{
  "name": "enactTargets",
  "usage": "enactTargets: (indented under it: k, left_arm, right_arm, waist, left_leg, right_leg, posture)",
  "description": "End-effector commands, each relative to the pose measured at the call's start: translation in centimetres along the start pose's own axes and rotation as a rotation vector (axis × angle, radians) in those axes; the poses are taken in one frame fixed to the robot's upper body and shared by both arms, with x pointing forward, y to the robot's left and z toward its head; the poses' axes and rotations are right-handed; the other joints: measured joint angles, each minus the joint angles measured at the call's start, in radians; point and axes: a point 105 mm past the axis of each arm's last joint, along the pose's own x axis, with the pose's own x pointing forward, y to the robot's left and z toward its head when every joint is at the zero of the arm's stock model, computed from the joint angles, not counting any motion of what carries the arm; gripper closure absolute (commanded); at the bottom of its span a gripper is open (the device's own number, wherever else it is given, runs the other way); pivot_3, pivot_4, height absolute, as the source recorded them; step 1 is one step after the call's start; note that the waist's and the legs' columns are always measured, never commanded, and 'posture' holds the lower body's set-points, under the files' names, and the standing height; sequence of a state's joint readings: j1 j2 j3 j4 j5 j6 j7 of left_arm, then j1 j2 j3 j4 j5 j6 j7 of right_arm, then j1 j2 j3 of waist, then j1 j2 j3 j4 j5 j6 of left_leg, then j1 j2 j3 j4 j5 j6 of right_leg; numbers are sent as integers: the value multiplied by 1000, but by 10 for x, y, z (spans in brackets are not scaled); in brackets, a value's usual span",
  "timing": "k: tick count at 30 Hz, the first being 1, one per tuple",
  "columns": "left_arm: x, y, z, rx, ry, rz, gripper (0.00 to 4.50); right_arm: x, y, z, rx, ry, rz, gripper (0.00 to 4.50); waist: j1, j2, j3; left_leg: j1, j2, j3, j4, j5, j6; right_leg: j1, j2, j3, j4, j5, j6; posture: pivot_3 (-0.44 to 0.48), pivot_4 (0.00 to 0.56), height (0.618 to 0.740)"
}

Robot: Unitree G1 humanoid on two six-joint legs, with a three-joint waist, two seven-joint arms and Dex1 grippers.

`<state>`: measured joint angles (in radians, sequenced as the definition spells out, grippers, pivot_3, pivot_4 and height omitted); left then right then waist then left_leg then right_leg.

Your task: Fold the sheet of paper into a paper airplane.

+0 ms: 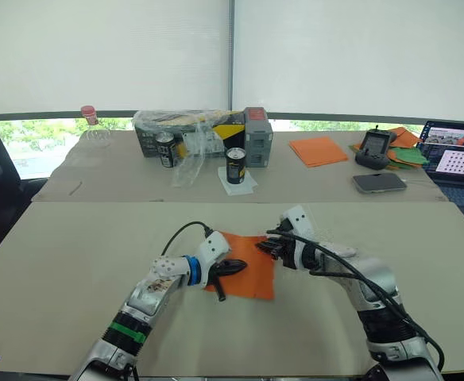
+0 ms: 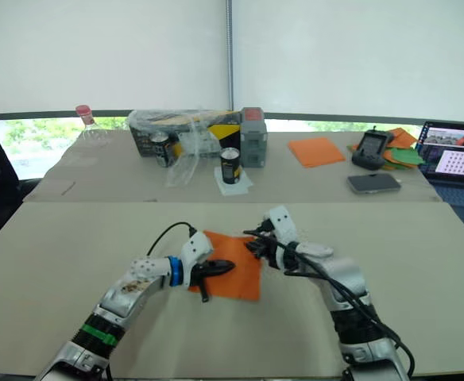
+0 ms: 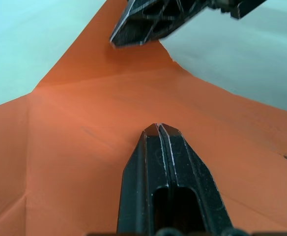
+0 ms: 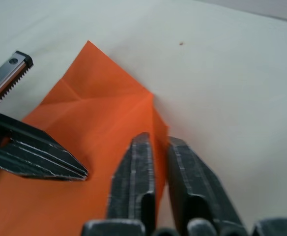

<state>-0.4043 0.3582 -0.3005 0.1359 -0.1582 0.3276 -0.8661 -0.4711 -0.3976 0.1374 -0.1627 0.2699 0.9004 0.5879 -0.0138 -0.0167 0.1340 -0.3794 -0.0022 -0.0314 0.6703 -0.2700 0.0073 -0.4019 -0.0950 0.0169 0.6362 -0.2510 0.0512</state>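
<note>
The sheet of paper [image 1: 252, 274] lies flat on the near table, bright orange, with crease lines and one corner folded in. My left gripper [image 1: 236, 266] is shut, its joined tips [image 3: 159, 127] pressing down on the middle of the sheet. From the right, my right gripper [image 1: 265, 248] meets the sheet's far right edge. Its fingers [image 4: 143, 147] stand nearly together with the raised paper edge [image 4: 158, 123] between them. In the left wrist view the right gripper [image 3: 115, 42] touches the sheet's far edge.
On the far table stand two cans [image 1: 235, 165], a box [image 1: 257, 136] and a plastic bag [image 1: 192, 151], with a bottle [image 1: 90, 125] at its left. To the right lie an orange paper stack [image 1: 318, 149], a phone [image 1: 379, 182], a handheld device [image 1: 374, 148], a mixed orange-and-green paper pile [image 1: 407, 151] and a laptop [image 1: 458, 163].
</note>
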Motion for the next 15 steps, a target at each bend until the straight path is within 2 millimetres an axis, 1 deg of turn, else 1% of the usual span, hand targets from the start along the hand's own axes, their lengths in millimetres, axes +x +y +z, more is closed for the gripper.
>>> enactTargets:
  k: [1, 3, 4, 7, 9, 12, 15]
  left_arm:
    - [-5, 6, -25, -34, 98, 38, 4500]
    - [-4, 5, -25, -31, 99, 31, 4500]
    - [-3, 5, -25, -31, 100, 28, 4500]
    - [-1, 4, -23, -27, 97, 19, 4500]
    - [0, 4, -22, -27, 95, 17, 4500]
    - [0, 5, -23, -25, 97, 17, 4500]
    - [-1, 7, -23, -25, 96, 27, 4500]
  right_arm:
    - [-2, 11, 13, -183, -29, -1, 4461]
    - [2, 25, 11, -234, -28, 32, 4461]
    - [3, 28, 11, -238, -32, 40, 4461]
    - [9, 38, 1, -369, -6, 33, 4461]
    - [12, 41, -5, -438, 3, 21, 4461]
    - [14, 43, -9, -535, -10, 6, 4461]
    - [16, 43, -19, -639, 5, -14, 4461]
  waist:
    - [0, 0, 0]
    - [0, 0, 0]
    - [0, 0, 0]
    - [0, 0, 0]
    - [2, 0, 0]
    - [1, 0, 0]
    - [1, 0, 0]
  left_leg:
    - [0, 0, 0, 0, 0, 0]
    - [0, 0, 1, 0, 0, 0]
    - [1, 0, 0, 0, 0, 0]
    - [1, 0, 1, 1, 0, 0]
    - [1, 0, 1, 2, 0, 0]
    - [0, 0, 1, 4, 0, 0]
    - [0, 0, 1, 6, 0, 0]
  right_leg:
    - [0, 0, 0, 1, 0, 0]
    - [0, 0, 0, 2, 0, 0]
    - [0, 0, 0, 3, 0, 0]
    - [0, 0, 0, 4, 0, 0]
    - [0, 0, 0, 4, 0, 0]
    - [0, 0, 0, 4, 0, 0]
    - [0, 0, 0, 4, 0, 0]
  posture:
    - [0, 150, 740]
    - [0, 150, 740]
    - [0, 150, 740]
    - [0, 150, 740]
    - [0, 150, 740]
    - [0, 150, 740]
    - [0, 150, 740]
